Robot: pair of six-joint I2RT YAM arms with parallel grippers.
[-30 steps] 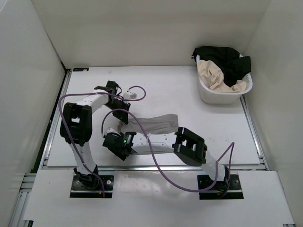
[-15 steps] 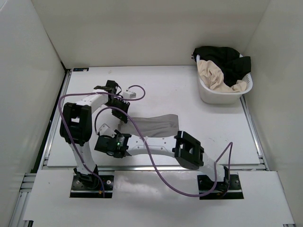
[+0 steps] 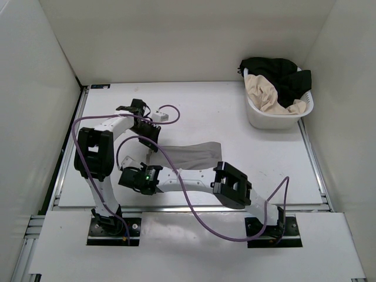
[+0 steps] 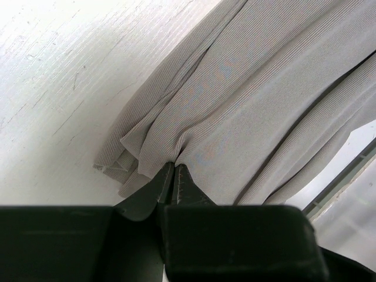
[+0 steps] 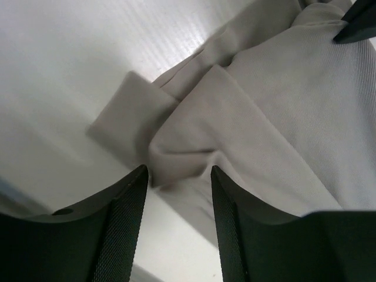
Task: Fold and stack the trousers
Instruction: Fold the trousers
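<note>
The trousers [image 3: 191, 154] lie bunched well left of the basket [image 3: 264, 121]. My left arm doubles back, left gripper [image 4: 172, 174] pinching a fold. My right arm stretches low leftward, right gripper [image 5: 177, 171] spread astride a corner.

- White walls [image 3: 176, 41] are closing in the table [image 3: 223, 108] on three sides — left, far and right.
- Soft, even light is falling across the white tabletop.
- Metal rails [image 3: 315, 164] are running along its side edges.
- A white basket [image 3: 265, 121] of black and cream cloth [image 3: 267, 94] is sitting in the far right corner.
</note>
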